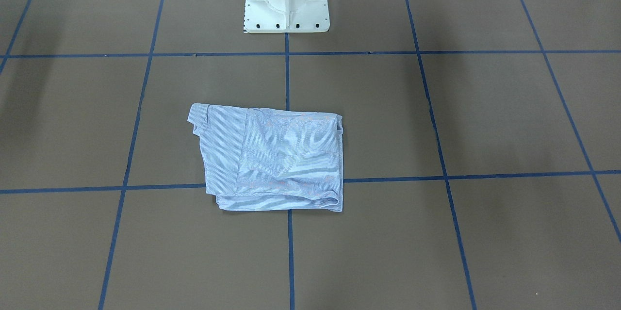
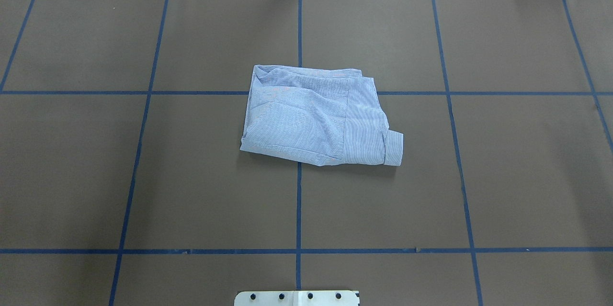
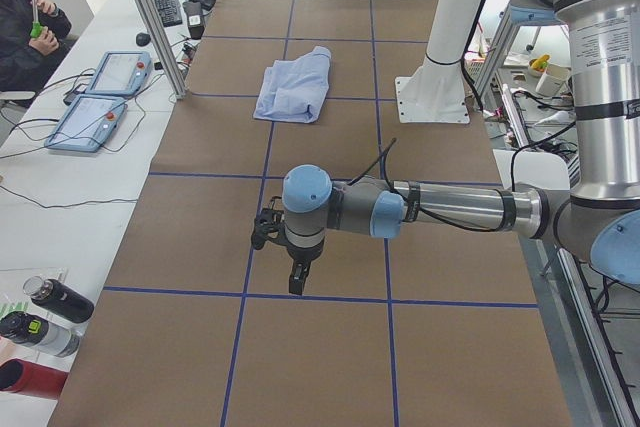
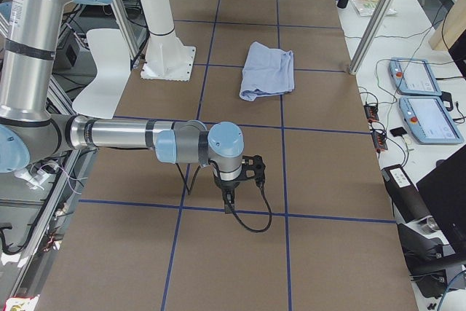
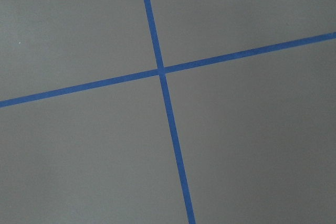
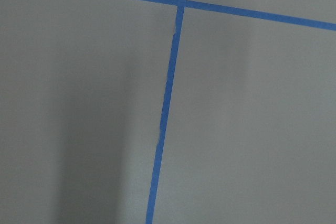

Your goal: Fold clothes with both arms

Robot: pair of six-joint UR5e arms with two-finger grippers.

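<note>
Left arm [image 3: 450, 209] and right arm [image 4: 124, 135] fill side views; overhead shows shirt [image 2: 306, 114].

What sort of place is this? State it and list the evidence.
Most likely a robotics lab: the left arm and right arm reach over a table gridded with blue tape, and control tablets lie on a side bench.

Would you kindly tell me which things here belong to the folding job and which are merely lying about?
Job: striped shirt, folded; left arm; right arm.
Lying about: teach pendants, bottles, keyboard, white pedestal.
</note>
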